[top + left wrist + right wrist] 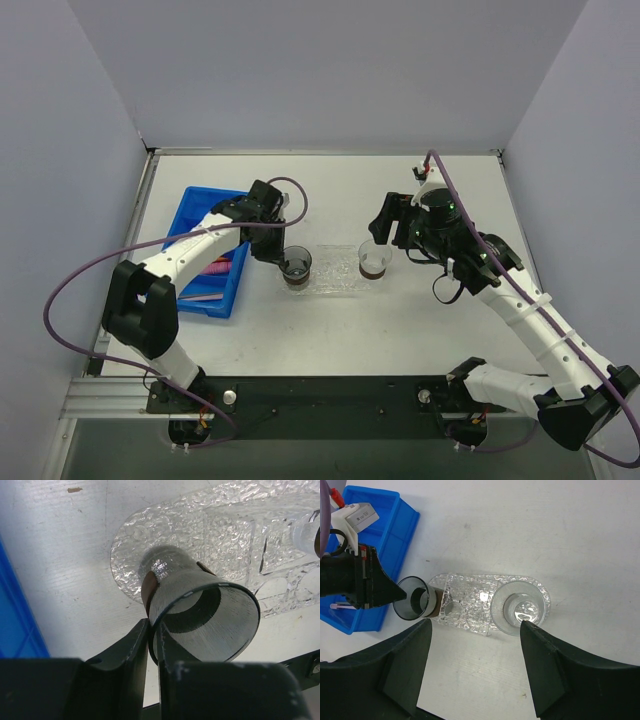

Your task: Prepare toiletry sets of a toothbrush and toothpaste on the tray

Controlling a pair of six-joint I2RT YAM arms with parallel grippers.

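Observation:
The clear bumpy tray (pixel 331 273) lies mid-table. A clear cup with a dark bottom (pixel 296 266) stands on the tray's left end, and a second one (pixel 374 262) on its right end. My left gripper (pixel 154 627) straddles the left cup's rim (pixel 200 620), one finger inside and one outside. Its jaws are slightly apart, with a slit of light beside the wall. My right gripper (pixel 476 627) hangs wide open and empty above the tray (pixel 470 605), near the right cup (pixel 520 609). The pale pink toothbrush (pixel 203 296) lies in the blue bin. Magenta toothpaste (pixel 216 267) shows beside my left arm.
The blue compartmented bin (pixel 200 215) sits at the left, partly under my left arm, with its corner also in the right wrist view (pixel 395 535). Grey walls close in the table on the left, back and right.

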